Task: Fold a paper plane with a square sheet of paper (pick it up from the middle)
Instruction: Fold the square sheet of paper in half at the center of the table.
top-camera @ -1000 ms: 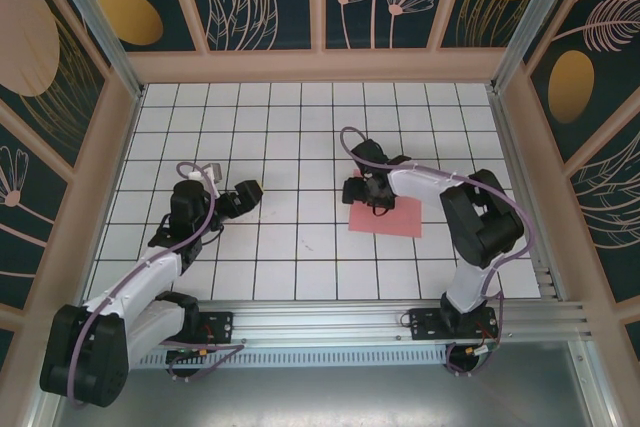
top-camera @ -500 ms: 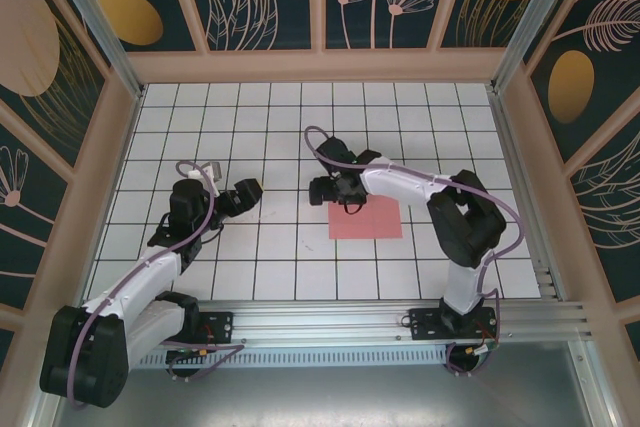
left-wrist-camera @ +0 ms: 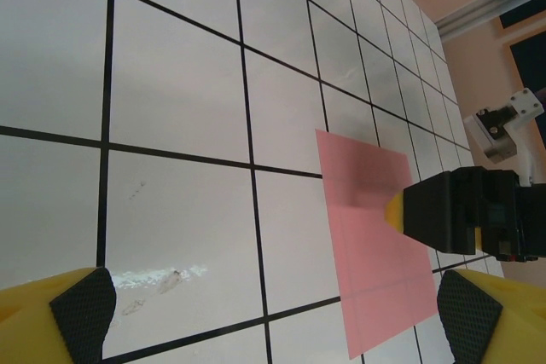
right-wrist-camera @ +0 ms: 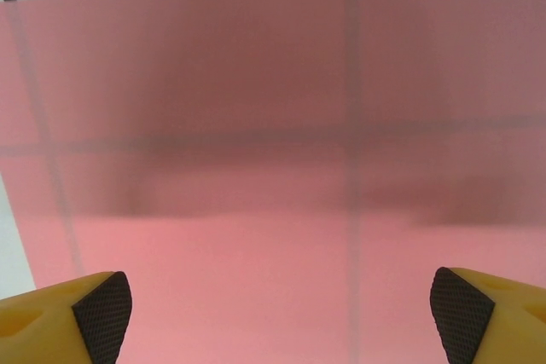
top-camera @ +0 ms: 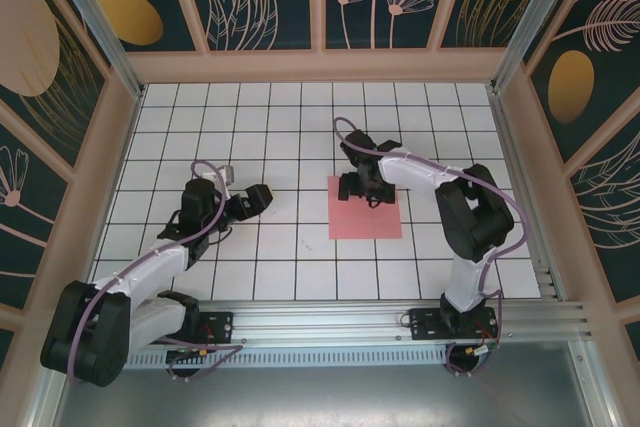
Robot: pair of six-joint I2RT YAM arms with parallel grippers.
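The square sheet of paper [top-camera: 366, 215] is salmon pink and lies flat and unfolded on the white grid table, right of centre. Grid lines show through it [right-wrist-camera: 273, 125]. My right gripper [top-camera: 365, 187] hangs over the sheet's far edge, pointing down, jaws open wide with only paper between the pads [right-wrist-camera: 281, 313]. My left gripper [top-camera: 252, 198] is open about two tiles left of the sheet. In the left wrist view [left-wrist-camera: 273, 317] it faces the sheet [left-wrist-camera: 375, 236] and the right gripper [left-wrist-camera: 461, 210]. The paper plane is not folded yet.
Wooden walls with dark floral panels ring the table [top-camera: 250, 117]. An aluminium rail [top-camera: 330, 315] runs along the near edge by both arm bases. Scuff marks [left-wrist-camera: 153, 274] sit on a tile in front of the left gripper.
The sheet slid left and squared up to the grid. The right gripper swung left, came back over the sheet's far edge and opened wider. The left gripper moved slightly right, toward the sheet.
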